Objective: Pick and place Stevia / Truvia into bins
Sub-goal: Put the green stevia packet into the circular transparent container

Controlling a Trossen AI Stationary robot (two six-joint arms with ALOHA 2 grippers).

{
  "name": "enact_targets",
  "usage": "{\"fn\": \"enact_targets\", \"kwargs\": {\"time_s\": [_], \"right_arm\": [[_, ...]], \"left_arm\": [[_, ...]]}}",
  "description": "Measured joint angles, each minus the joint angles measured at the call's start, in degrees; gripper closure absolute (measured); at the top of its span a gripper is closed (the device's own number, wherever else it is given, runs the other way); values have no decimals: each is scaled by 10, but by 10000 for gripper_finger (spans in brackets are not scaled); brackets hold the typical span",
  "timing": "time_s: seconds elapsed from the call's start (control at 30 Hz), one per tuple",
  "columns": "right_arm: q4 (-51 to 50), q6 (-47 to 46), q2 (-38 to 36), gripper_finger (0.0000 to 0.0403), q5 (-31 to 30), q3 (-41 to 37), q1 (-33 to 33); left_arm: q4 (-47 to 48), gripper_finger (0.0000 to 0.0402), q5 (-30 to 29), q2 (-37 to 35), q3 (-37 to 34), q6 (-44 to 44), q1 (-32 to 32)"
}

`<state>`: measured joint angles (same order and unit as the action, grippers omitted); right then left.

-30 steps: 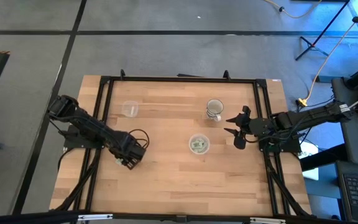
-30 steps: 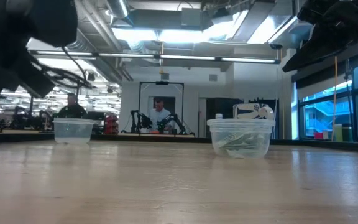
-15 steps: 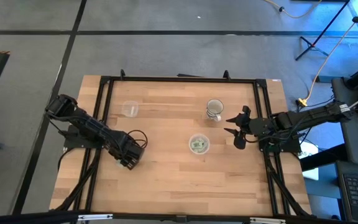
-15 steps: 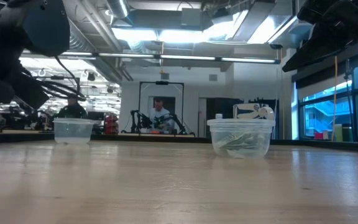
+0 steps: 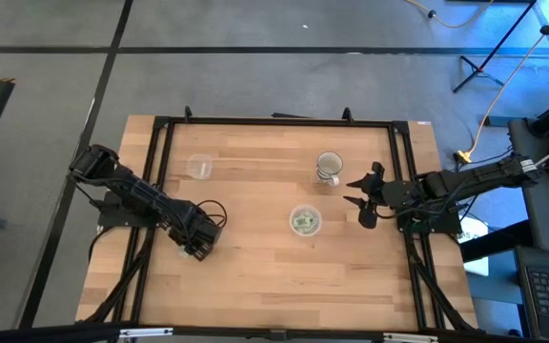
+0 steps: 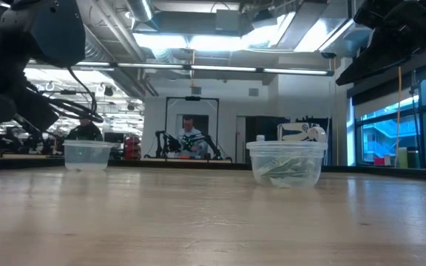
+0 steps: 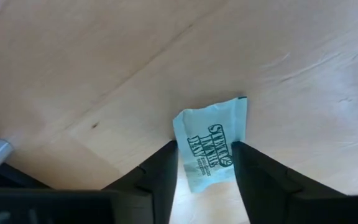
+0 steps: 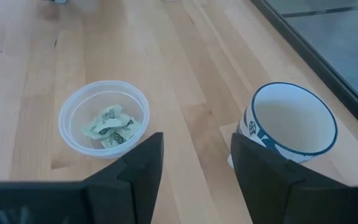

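Wooden tabletop (image 5: 255, 276), left gripper (image 7: 204, 163) closing around pale green paper sachet (image 7: 211, 149), right gripper (image 8: 194, 158) released beside white ceramic mug (image 8: 291, 127).

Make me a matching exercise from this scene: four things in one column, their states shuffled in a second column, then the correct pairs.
Things:
1. packet
2. middle cup
3. far cup
4. mug

States:
A. clear, looks empty
B. white, blue rim, nothing visible inside
C. between the left gripper's fingers
D. clear, packets inside

Pairs: 1-C, 2-D, 3-A, 4-B
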<state>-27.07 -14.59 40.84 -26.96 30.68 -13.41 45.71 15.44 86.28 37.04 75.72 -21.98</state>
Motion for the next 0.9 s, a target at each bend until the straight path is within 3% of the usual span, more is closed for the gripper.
{"fn": "enact_targets", "kwargs": {"time_s": [0.47,0.9], "right_arm": [[0,1,0,211,0,0,0],[0,9,0,211,0,0,0]], "left_arm": [[8,296,0,0,-1,-35,0],[9,302,-1,0,0,-68,0]]}}
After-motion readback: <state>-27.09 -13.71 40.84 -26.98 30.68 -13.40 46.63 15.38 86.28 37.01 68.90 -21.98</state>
